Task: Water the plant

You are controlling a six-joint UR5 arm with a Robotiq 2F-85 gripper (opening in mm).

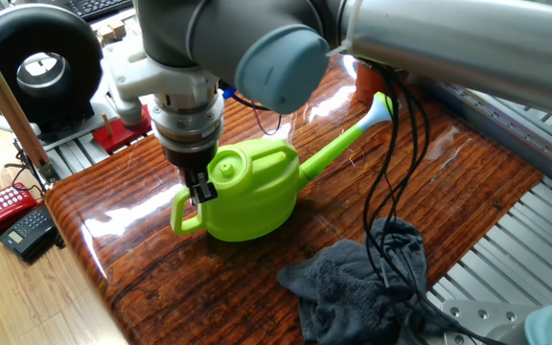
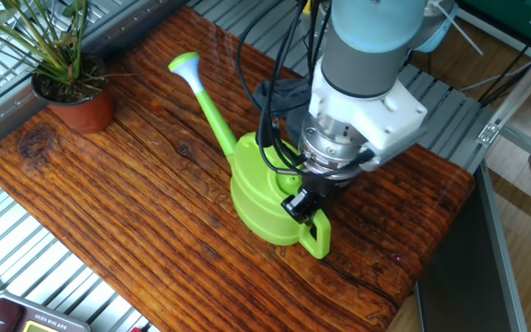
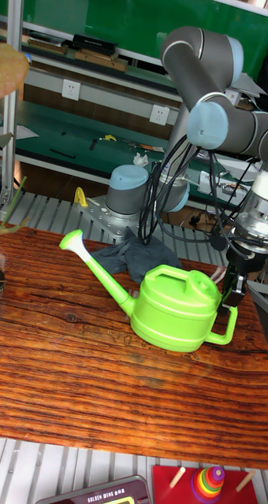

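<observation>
A lime-green watering can sits mid-table on the dark wood, with its long spout pointing toward the plant. My gripper comes down from above and is shut on the can's rear loop handle. The can's base touches the wood. The plant has thin grass-like leaves in a terracotta pot at the table's far corner, well beyond the spout tip. In the tall fixed view only the plant's leaves and part of its pot show at the left edge.
A dark grey cloth lies crumpled on the table beside the can, with black cables hanging over it. Calculators and a black round device sit off the table end. A coloured ring toy stands below the front edge.
</observation>
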